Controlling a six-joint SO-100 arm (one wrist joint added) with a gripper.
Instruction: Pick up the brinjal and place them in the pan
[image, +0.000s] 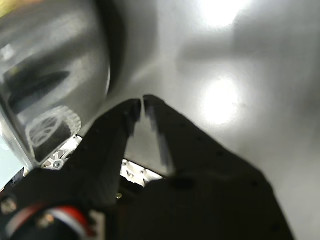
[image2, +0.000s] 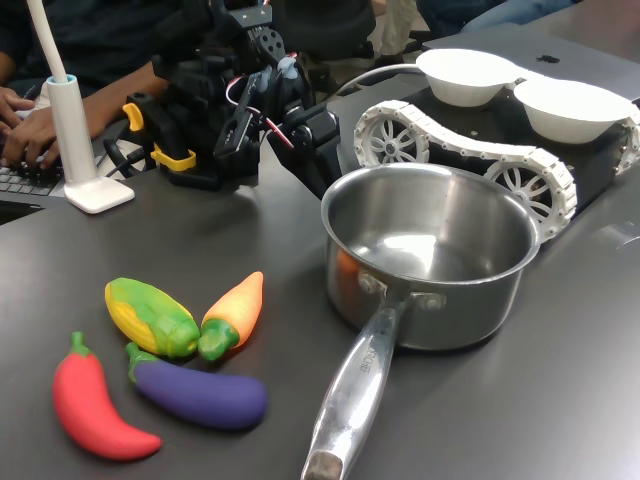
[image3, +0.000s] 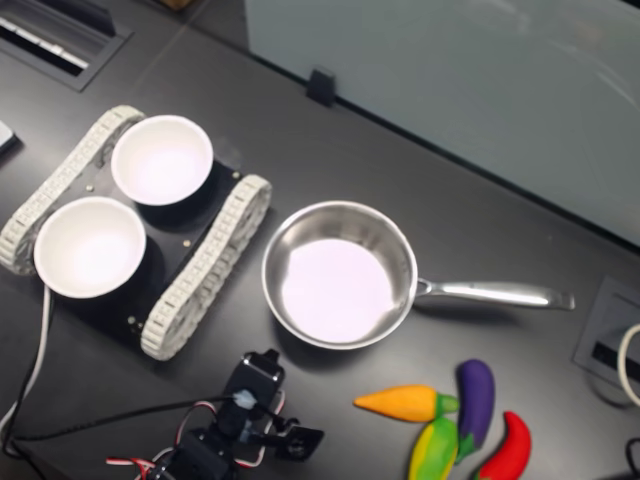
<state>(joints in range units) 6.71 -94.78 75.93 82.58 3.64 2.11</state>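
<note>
Dark grey table (image3: 520, 180) under bright overhead glare.

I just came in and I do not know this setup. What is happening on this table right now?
A small robot arm is beside a steel pan, and its pincer is shut and holds nothing. The pan is empty. The purple eggplant lies on the dark table untouched, next to a toy corn, a carrot and a red chili. Behind the pan, two white bowls sit on a tracked vehicle. So the moving of the eggplant has not started yet.
</note>
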